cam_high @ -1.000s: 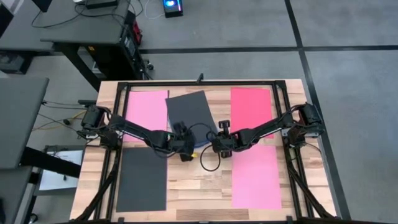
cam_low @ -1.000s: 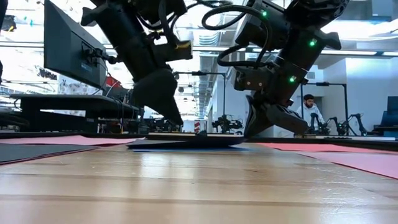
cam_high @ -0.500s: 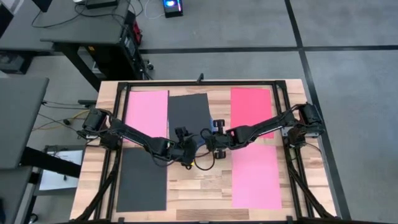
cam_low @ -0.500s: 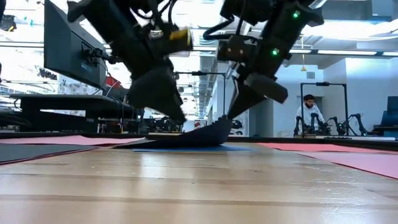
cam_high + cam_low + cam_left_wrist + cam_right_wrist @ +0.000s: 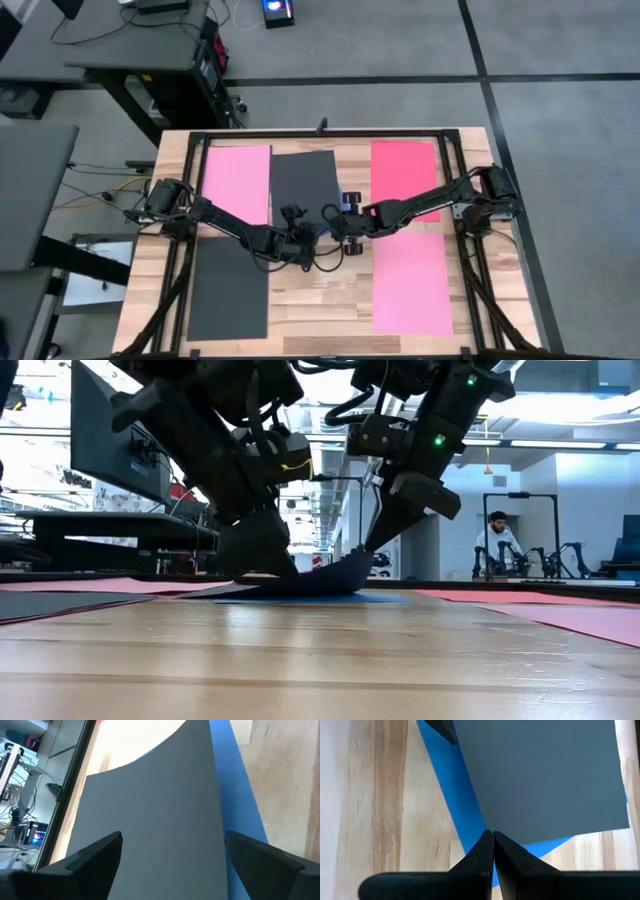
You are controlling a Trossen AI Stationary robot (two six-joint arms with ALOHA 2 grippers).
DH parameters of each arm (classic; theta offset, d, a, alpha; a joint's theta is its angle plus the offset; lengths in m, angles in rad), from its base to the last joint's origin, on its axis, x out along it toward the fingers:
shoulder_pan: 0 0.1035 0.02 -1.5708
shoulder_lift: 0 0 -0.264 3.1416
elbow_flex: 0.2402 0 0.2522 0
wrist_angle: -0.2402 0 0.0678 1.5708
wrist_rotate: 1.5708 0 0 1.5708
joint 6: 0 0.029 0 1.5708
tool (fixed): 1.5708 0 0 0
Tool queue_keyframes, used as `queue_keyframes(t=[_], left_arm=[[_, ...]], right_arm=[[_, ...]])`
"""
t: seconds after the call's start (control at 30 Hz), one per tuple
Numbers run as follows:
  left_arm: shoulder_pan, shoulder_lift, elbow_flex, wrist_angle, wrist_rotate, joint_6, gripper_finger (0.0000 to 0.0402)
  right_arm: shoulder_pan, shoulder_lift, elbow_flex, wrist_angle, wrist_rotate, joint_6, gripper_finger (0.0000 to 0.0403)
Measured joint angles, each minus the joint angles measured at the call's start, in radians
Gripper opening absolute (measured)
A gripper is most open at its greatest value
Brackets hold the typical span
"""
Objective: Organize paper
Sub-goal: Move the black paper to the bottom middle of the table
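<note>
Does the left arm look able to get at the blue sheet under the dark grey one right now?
Probably not directly. The dark grey sheet covers most of the blue sheet, leaving one edge strip showing beside the open left gripper; the shut right gripper pinches the grey sheet's corner.

Both arms are built of black, slender links with bulkier joint housings. Black cables are looped loosely beside the wrists. A yellow marking is seen on the left arm near its wrist, and small green lights are lit on the right arm. The left tool (image 5: 170, 855) and the right tool (image 5: 493, 840) are fitted with matte black, tapered fingers.
</note>
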Motion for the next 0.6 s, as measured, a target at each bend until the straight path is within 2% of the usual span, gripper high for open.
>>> queue_keyframes(t=[0.17, 0.3, 0.4, 0.6], left_arm=[[-0.021, 0.000, 0.000, 0.001, 0.041, -0.015, 0.0323], [-0.042, 0.000, 0.000, -0.002, 0.034, -0.021, 0.0320], [-0.040, 0.000, 0.000, -0.037, 0.012, -0.050, 0.0320], [-0.091, -0.053, 0.001, -0.142, -0.106, -0.124, 0.0320]], right_arm=[[-0.004, 0.000, 0.000, 0.001, -0.020, 0.015, 0.0000], [-0.005, 0.000, 0.000, 0.008, -0.023, 0.015, 0.0000], [-0.005, 0.000, 0.000, 0.008, -0.029, 0.021, 0.0000], [-0.005, 0.000, 0.001, 0.004, -0.046, 0.029, 0.0000]])
